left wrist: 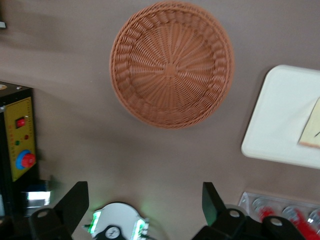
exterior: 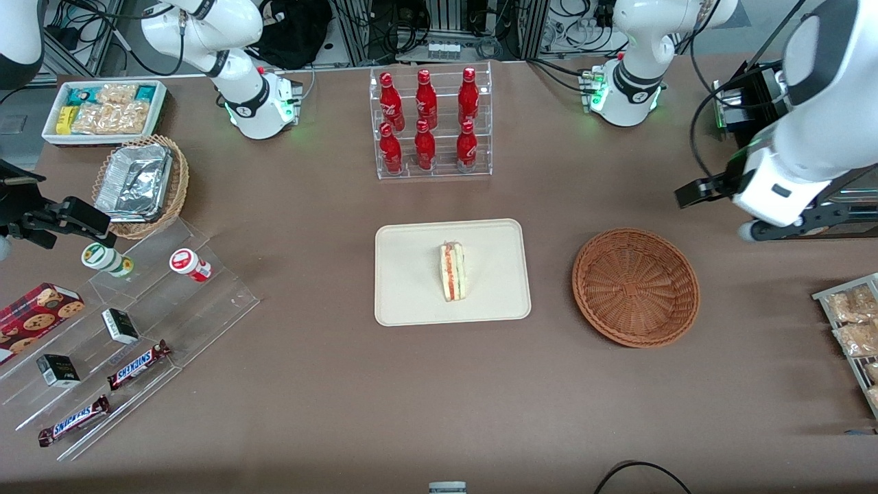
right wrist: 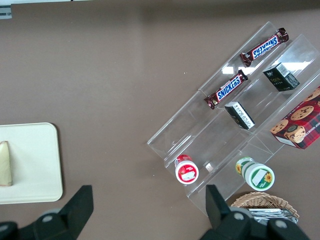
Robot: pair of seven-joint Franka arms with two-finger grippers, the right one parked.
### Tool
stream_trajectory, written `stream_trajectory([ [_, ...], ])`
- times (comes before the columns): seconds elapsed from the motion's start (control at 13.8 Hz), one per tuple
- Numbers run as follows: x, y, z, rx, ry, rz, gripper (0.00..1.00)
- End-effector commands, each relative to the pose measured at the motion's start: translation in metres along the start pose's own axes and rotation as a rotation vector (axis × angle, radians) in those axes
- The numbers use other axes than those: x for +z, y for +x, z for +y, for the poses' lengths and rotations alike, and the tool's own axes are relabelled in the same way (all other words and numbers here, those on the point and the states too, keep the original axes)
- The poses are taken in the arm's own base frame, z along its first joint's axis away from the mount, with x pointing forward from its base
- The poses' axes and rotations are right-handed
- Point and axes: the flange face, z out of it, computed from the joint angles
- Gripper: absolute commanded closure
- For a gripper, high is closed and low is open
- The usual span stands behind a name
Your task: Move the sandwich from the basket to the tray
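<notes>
The sandwich (exterior: 453,271) lies on the cream tray (exterior: 411,288) at the table's middle, its red and green filling stripe showing. The round reddish-brown wicker basket (exterior: 636,287) stands beside the tray toward the working arm's end and holds nothing. My left gripper (exterior: 689,192) hangs high above the table, farther from the front camera than the basket, open and empty. In the left wrist view the fingers (left wrist: 75,200) stand wide apart around the gripper's middle (left wrist: 144,200), with the basket (left wrist: 171,64), the tray (left wrist: 280,115) and a corner of the sandwich (left wrist: 312,127) in sight.
A clear rack of red bottles (exterior: 431,123) stands farther back than the tray. Toward the parked arm's end are a stepped acrylic shelf with snacks (exterior: 130,322), a tan basket with foil trays (exterior: 140,185) and a white bin (exterior: 103,110). A rack of snack packets (exterior: 854,329) is at the working arm's end.
</notes>
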Motion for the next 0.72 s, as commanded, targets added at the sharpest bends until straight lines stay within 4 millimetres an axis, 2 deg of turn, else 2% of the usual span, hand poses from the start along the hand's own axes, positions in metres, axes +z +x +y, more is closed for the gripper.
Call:
stream_trajectory([
  [0.0, -0.004, -0.014, -0.017, 0.081, -0.014, -0.019, 0.00],
  [0.51, -0.014, -0.020, -0.020, 0.081, -0.010, -0.017, 0.00],
  [0.58, -0.020, -0.019, -0.021, 0.084, -0.011, -0.003, 0.00],
  [0.65, -0.025, -0.015, -0.030, 0.068, -0.013, 0.011, 0.00],
])
